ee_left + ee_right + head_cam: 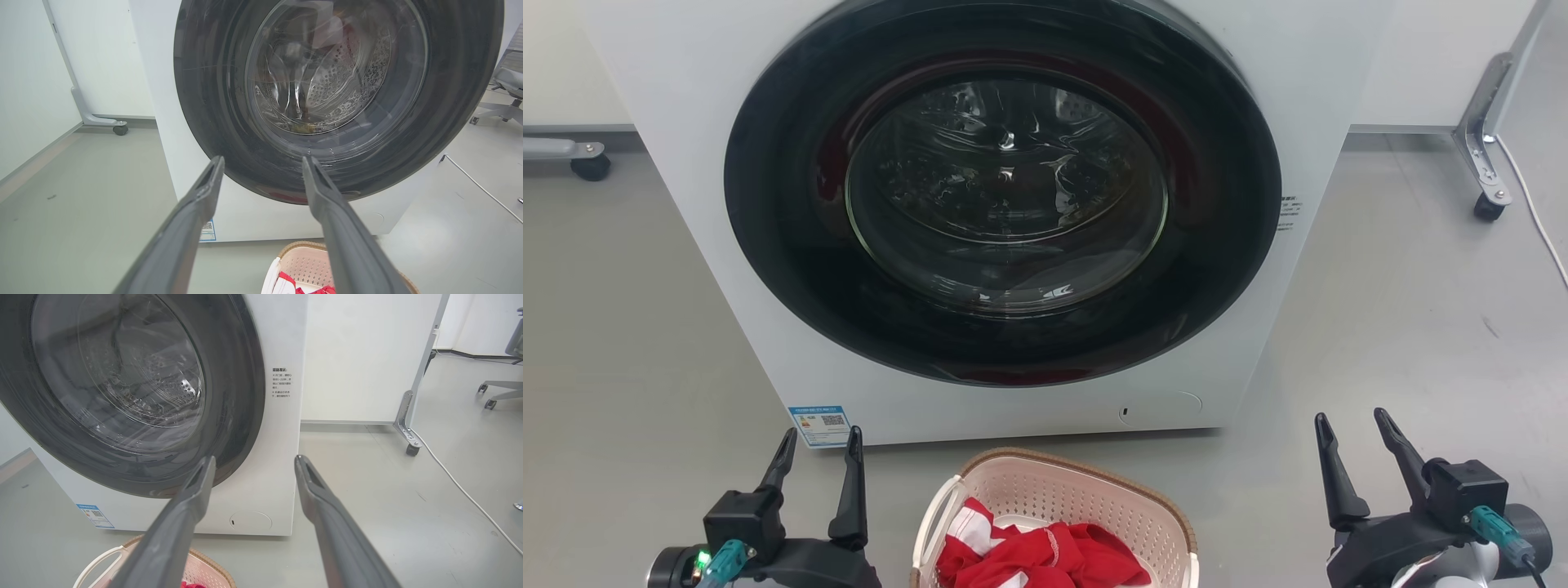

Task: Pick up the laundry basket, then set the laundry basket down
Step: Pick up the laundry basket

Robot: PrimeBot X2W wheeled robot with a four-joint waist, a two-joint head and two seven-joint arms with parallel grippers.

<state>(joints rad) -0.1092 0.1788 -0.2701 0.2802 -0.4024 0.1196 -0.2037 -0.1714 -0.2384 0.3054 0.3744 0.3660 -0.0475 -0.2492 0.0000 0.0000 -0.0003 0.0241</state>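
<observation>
Laundry basket (1086, 500) grounded, lift not yet begun

Left gripper (822, 431): fingers spread to a moderate gap, nothing between them, tips aimed at the washing machine (670, 122). It hangs above the floor (621, 327), just left of the basket's white handle (929, 514). The left wrist view puts the basket low and to the right of the fingers.

Centre: the laundry basket sits on the floor just in front of the machine's shut door (1005, 188), red clothes (1045, 559) heaped inside. The near half is cut off by the frame. Judging by the side handles, its long axis runs roughly across the robot, slightly skewed.

Right gripper (1349, 416): also parted and empty, apart from the basket's right end. The right wrist view has the basket low and to the left.

Judgement: the basket lies between the two grippers and behind their tips, closer to the robot. The left arm looks the nearer. Each gripper must pull back, drop and turn inward to reach its handle. Risk: an uneven lift tips the load.
</observation>
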